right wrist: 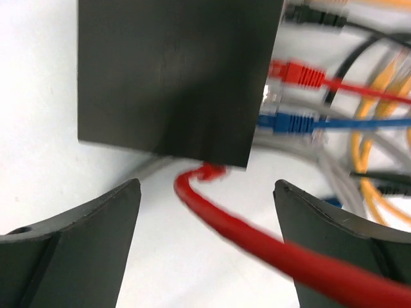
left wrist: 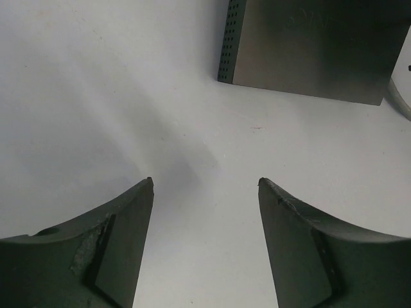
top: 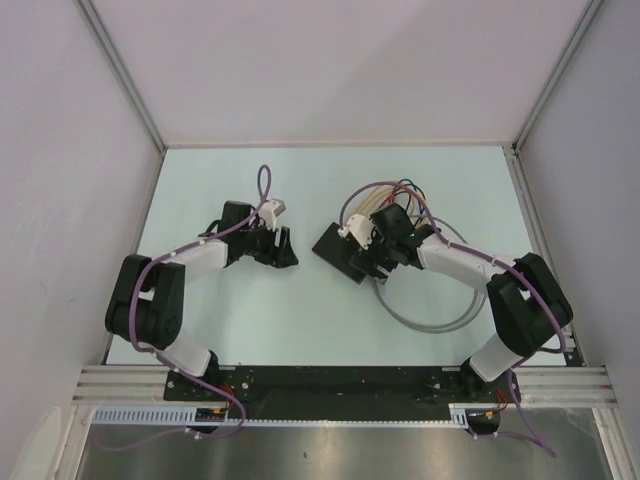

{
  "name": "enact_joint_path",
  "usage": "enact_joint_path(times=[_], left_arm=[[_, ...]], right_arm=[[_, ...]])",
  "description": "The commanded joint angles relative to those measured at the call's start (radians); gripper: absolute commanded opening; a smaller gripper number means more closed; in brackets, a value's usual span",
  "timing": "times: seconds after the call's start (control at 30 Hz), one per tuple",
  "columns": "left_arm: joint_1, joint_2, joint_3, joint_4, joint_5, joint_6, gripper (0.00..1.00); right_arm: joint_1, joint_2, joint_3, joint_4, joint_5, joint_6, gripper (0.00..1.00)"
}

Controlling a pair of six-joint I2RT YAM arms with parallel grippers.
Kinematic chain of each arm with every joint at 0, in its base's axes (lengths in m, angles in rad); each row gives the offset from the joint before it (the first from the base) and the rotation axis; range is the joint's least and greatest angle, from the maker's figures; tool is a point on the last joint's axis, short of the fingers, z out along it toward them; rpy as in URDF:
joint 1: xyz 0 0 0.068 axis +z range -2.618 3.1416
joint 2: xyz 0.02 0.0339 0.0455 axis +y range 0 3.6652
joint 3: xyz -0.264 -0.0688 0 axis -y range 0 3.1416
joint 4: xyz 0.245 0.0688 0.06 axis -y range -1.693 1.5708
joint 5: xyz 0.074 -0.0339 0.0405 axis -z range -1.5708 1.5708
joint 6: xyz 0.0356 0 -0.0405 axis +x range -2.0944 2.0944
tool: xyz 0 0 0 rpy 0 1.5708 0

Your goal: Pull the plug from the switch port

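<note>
One switch (right wrist: 173, 77); two end effectors (left wrist: 205, 181), (right wrist: 207, 184); two red plugs (right wrist: 297, 72), (right wrist: 207, 172).

You face a pale table (top: 300, 330) enclosed by three plain white walls: back wall (top: 340, 70), left wall (top: 60, 150), right wall (top: 600, 150). Aluminium profiles (top: 124, 80) run along the back corners. An aluminium rail (top: 120, 382) lines the near edge, with a brushed metal sheet (top: 330, 455) beyond it. Light is soft and even

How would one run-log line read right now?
left gripper open, empty | right gripper open by red cable | switch plugged in
</note>
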Motion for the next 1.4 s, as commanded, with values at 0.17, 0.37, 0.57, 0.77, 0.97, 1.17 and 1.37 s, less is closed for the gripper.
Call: enact_joint_path(times=[0.17, 0.37, 0.57, 0.77, 0.97, 1.17, 1.37], left_arm=[[-0.005, -0.116, -0.007, -0.004, 0.027, 0.032, 0.73], [-0.003, -0.119, 0.055, -0.012, 0.125, 0.016, 0.75], [-0.002, -0.024, 0.143, -0.039, 0.088, 0.006, 0.71], [0.003, -0.04, 0.154, -0.045, 0.101, -0.017, 0.71], [0.012, -0.097, 0.137, -0.085, 0.087, -0.004, 0.71], [0.018, -0.136, 0.089, -0.104, 0.088, -0.003, 0.71], [0.024, -0.114, 0.088, -0.124, 0.076, 0.035, 0.71]], right_arm=[[-0.226, -0.186, 0.005, -0.352, -0.308, -0.222, 0.89], [-0.274, -0.158, 0.102, -0.377, -0.47, -0.134, 0.87], [-0.206, -0.049, 0.102, -0.295, -0.411, -0.129, 0.71], [-0.194, 0.076, 0.101, -0.193, -0.311, -0.215, 0.63], [-0.177, 0.132, 0.101, -0.101, -0.259, -0.221, 0.65], [-0.12, 0.168, 0.101, -0.045, -0.259, -0.219, 0.65], [-0.019, 0.196, 0.102, 0.01, -0.279, -0.183, 0.66]])
